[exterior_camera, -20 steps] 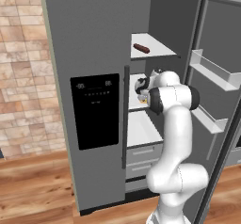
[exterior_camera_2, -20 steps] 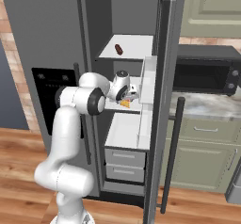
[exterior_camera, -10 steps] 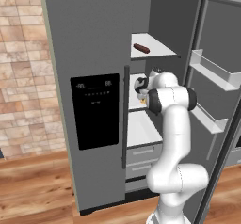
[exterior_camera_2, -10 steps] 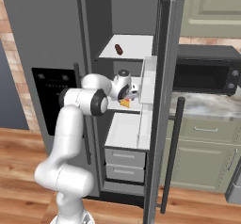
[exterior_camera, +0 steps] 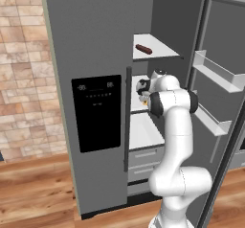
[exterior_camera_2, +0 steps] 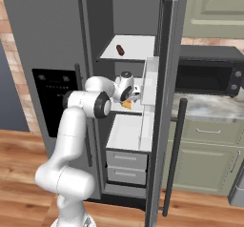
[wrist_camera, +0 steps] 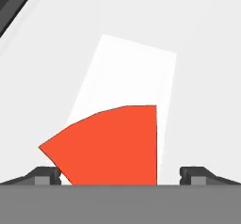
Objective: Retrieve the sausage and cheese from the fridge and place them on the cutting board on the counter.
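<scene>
The gripper [wrist_camera: 120, 173] is spread wide, its two fingertips [wrist_camera: 47, 175] flanking one cheese [wrist_camera: 110, 145] wedge without clasping it, on the fridge's [exterior_camera: 95, 40] middle shelf. One sausage [exterior_camera: 143, 49] lies on the shelf above. One counter [exterior_camera_2: 209, 108] stands right.

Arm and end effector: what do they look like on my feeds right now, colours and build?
The arm is glossy white, built of rounded tubular links with dark bands at the joints. No cables or markings show. The end effector has two small dark grey finger tips with squared, stepped ends.
</scene>
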